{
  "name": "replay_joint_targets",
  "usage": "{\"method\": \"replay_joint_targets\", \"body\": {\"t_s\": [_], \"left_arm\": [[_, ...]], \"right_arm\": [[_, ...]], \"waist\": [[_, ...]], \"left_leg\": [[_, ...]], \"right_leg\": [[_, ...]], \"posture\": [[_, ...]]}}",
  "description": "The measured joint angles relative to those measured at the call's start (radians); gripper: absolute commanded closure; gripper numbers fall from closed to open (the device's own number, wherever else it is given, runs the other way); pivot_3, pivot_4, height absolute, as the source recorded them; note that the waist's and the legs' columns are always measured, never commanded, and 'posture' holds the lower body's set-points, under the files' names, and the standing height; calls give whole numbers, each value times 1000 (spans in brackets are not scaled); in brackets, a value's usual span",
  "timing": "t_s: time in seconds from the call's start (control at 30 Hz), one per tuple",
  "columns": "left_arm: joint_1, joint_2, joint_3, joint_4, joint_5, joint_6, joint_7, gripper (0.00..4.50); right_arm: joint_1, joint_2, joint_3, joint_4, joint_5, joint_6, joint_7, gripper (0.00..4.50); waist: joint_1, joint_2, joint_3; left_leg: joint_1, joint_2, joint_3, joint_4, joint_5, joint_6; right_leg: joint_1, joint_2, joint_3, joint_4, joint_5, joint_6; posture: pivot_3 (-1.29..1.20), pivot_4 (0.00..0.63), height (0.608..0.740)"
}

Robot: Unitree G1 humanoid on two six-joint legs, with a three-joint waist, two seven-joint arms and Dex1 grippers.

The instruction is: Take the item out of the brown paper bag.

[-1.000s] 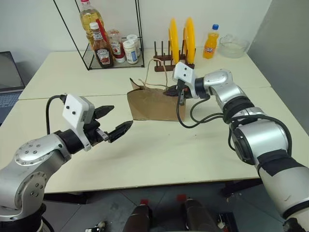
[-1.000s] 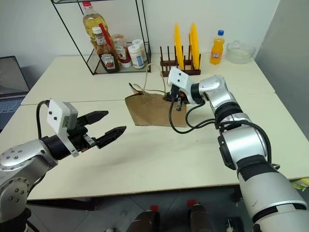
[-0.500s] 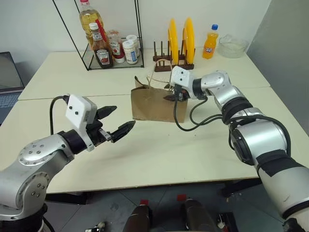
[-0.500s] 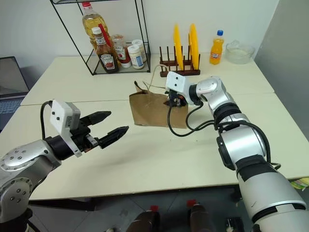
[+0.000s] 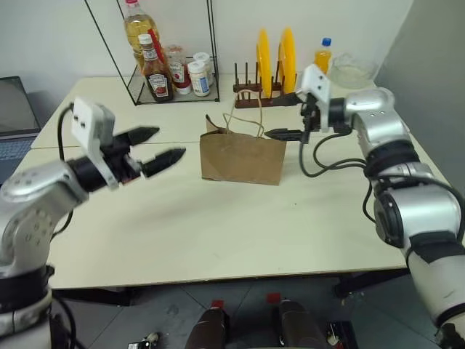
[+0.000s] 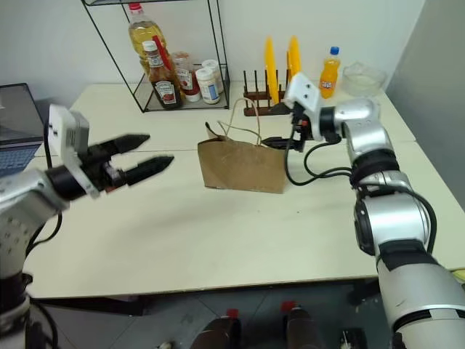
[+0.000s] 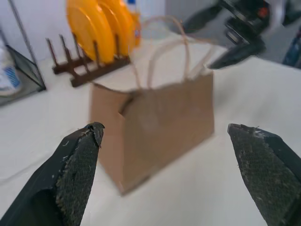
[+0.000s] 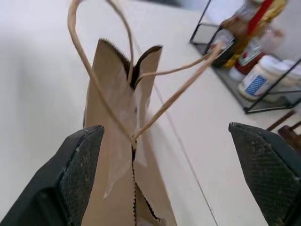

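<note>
A: Where is the brown paper bag (image 5: pixel 242 157) standing?

B: It is standing upright on the pale counter (image 5: pixel 240 225), its twine handles (image 5: pixel 247 110) looping up above its mouth. Behind the bag, a wooden rack is holding yellow plates (image 5: pixel 275 52), and a wire shelf with sauce bottles (image 5: pixel 156 73) is sitting behind the bag toward the robot's left.

A: And the hands?

B: The right hand (image 5: pixel 285 115) is hovering just beside the bag's upper edge on the robot's right side, fingers spread wide and gripping nothing. The right wrist view is looking along the bag's narrow top, both fingers (image 8: pixel 80 174) flanking it without touching the paper. The left hand (image 5: pixel 156 145) is hanging in the air well apart from the bag on the robot's left side, released and empty, pointing toward the bag; in its wrist view the bag is sitting framed between its parted fingers.

A: The item?

B: It cannot be made out; the bag's mouth is nearly pinched together, hiding whatever is inside.
</note>
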Motion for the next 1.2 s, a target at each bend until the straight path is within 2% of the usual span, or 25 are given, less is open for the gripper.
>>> {"method": "replay_joint_targets", "body": {"t_s": [0.1,0.2,0.27,0.4,0.47,0.6,0.73,0.9,1.07,1.2], "left_arm": [[-192,-22,-121,282,166,-162,-35,0],[-457,-126,-250,671,351,-384,-59,0],[-610,-205,-314,926,459,-523,-56,0],[-798,-311,-372,1284,600,-727,-16,0],[-843,-345,-384,1383,656,-784,21,0],[-867,-376,-416,1484,754,-834,40,0],[-871,-386,-424,1510,808,-833,-57,0],[-895,-351,-434,1507,842,-830,-319,0],[-886,-283,-476,1475,863,-833,-709,0],[-774,-206,-598,1312,805,-853,-879,0]], "right_arm": [[277,17,-38,-411,31,214,-150,44],[520,94,-47,-793,29,415,-336,44],[620,140,-29,-969,20,483,-436,44],[771,166,-6,-1151,-15,538,-584,44],[862,169,-13,-1207,-29,535,-643,44],[998,175,-17,-1300,-25,516,-710,44],[1001,181,-18,-1371,-2,519,-748,44],[953,170,-39,-1372,38,544,-775,44],[918,107,-90,-1314,71,527,-768,44],[880,84,-107,-1232,84,496,-769,44]], "waist": [[18,0,0],[32,0,0],[35,0,0],[27,-1,0],[23,-1,0],[6,-1,0],[1,-1,0],[1,-1,0],[-1,-1,0],[-6,-1,0]], "left_leg": [[-1,0,0,0,0,0],[-4,-2,1,1,1,-1],[-4,-4,1,2,1,-1],[-4,-5,3,1,0,0],[-3,-5,3,0,0,0],[-3,-4,3,0,0,1],[-1,-4,3,1,-1,3],[-1,-4,3,1,-1,3],[-1,-4,4,0,-1,3],[-1,-1,3,0,-1,4]], "right_leg": [[-2,0,0,1,0,0],[-4,-1,1,1,0,0],[-4,-1,1,1,0,0],[-5,-1,2,0,0,1],[-5,-1,2,1,0,1],[-6,0,2,2,0,1],[-3,2,0,2,0,2],[-3,2,0,2,0,2],[-3,2,0,1,0,2],[-3,2,1,2,0,2]], "posture": [[0,150,740],[0,150,740],[0,150,740],[0,150,740],[0,150,740],[0,150,740],[0,150,740],[0,150,740],[0,150,740],[0,150,740]]}}
